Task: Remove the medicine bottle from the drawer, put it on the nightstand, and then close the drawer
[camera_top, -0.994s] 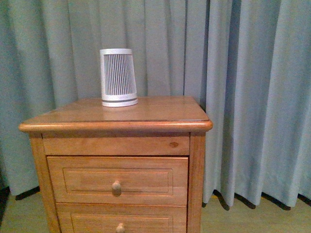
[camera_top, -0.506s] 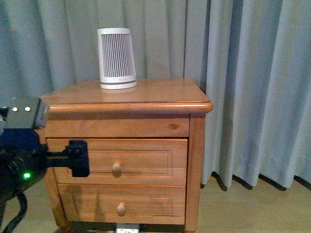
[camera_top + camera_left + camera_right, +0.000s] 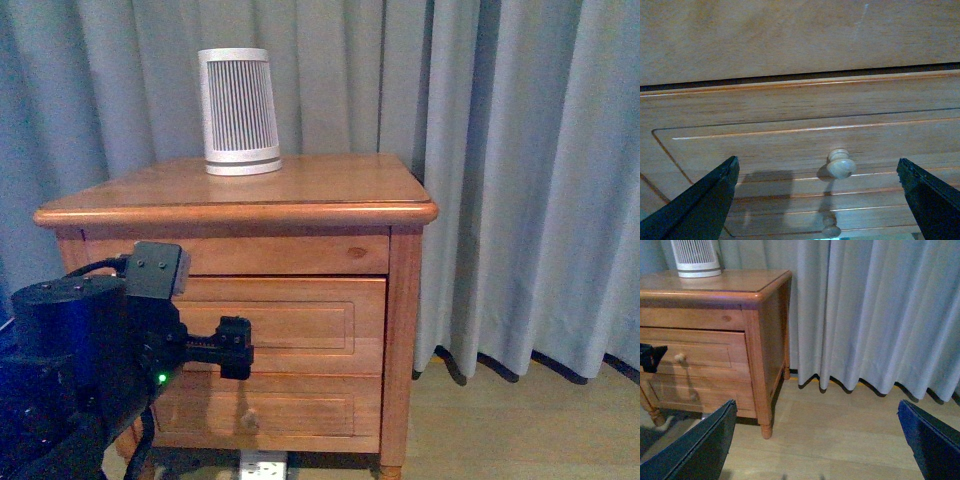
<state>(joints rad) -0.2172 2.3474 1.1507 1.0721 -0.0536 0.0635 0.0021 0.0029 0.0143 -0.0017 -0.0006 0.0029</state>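
The left gripper (image 3: 816, 162) is wide open, and the round knob (image 3: 841, 163) of the top drawer (image 3: 765, 130) sits right in front of the gap between its fingers (image 3: 700, 200).

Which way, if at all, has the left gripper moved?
Yes: the left gripper has moved rightward across the drawer front, now lined up with its knob.

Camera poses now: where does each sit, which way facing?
Front: on the body, facing the nightstand; left arm and left pincer show lower left.
Left wrist: close on the drawer and its knob, between the open fingers.
Right wrist: beside the nightstand, facing its side, curtain, floor; open right pincer frames it.
Shared: both wrist views show that knob.
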